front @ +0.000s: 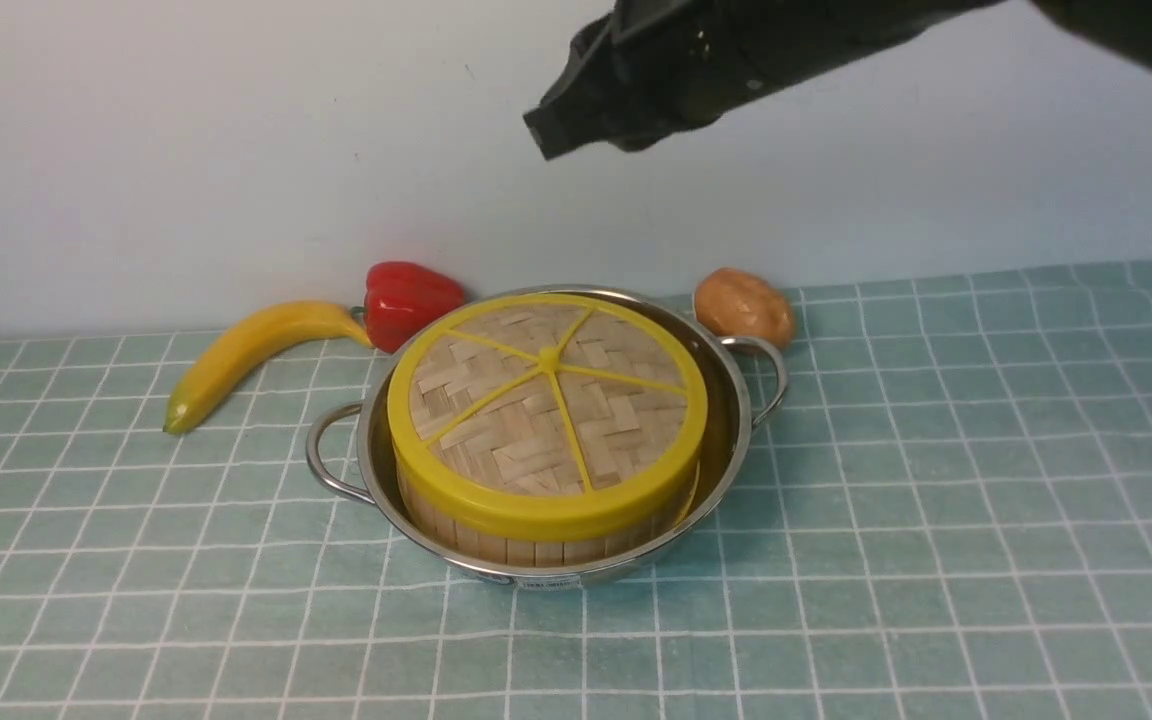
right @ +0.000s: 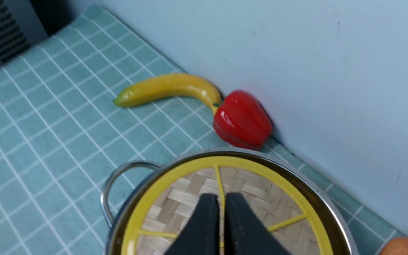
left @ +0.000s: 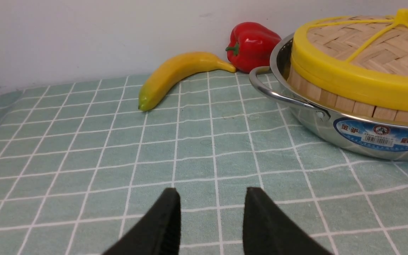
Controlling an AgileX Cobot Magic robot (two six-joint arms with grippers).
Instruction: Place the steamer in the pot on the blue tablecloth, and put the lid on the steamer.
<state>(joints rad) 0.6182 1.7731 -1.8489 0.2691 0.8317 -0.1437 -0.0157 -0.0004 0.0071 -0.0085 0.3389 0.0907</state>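
The lid [front: 547, 400] sits on the steamer [front: 536, 545] in the pot [front: 736, 440], seemingly flush. Right end effector [right: 222, 212] together, empty above; left end effector [left: 211, 212] apart. Lift clear straight upward.

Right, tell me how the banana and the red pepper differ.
The banana is long, curved and yellow with a greenish tip; the red pepper is short, blocky and glossy red with a green stem. The banana lies flat and stretches out over the blue tablecloth, while the pepper sits close against the wall behind the pot. Both rest on the cloth, outside the pot, their ends meeting.
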